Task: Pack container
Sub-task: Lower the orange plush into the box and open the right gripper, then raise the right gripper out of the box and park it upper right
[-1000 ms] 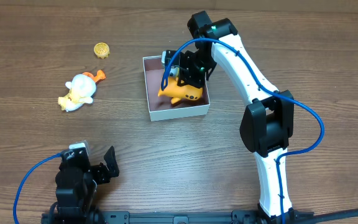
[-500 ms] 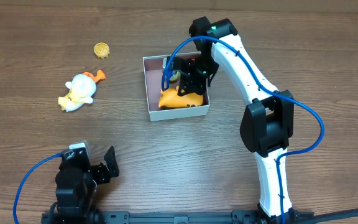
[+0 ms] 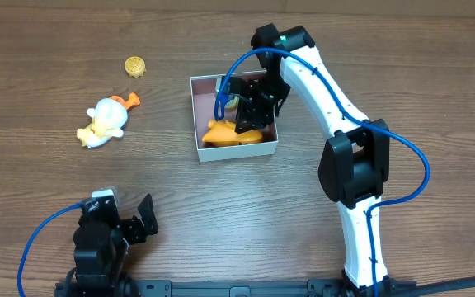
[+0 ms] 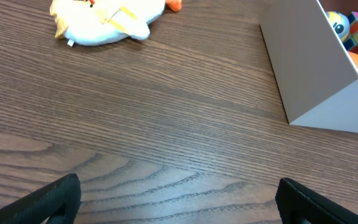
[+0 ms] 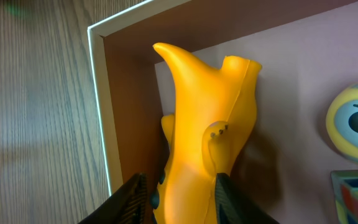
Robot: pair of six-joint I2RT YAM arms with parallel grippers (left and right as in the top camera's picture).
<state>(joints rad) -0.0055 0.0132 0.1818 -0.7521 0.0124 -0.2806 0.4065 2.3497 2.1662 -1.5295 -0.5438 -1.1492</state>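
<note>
duck toy (image 3: 104, 122): lying on its side on the table (image 3: 72, 33), well left of the container (image 3: 236, 152).
left gripper (image 4: 180, 200): low and well left of the container's near corner, fingers spread wide, holding nothing.
gold disc (image 3: 134, 65): left of the container, off its far corner.
container: upright on the table, open-topped.
orange toy (image 3: 228, 132): inside the container, lying along its near wall.
right gripper (image 3: 251, 115): over the container's right half, fingers opening to let go of the orange toy.
yellow figure (image 5: 353, 121): inside the container, near the orange toy.
</note>
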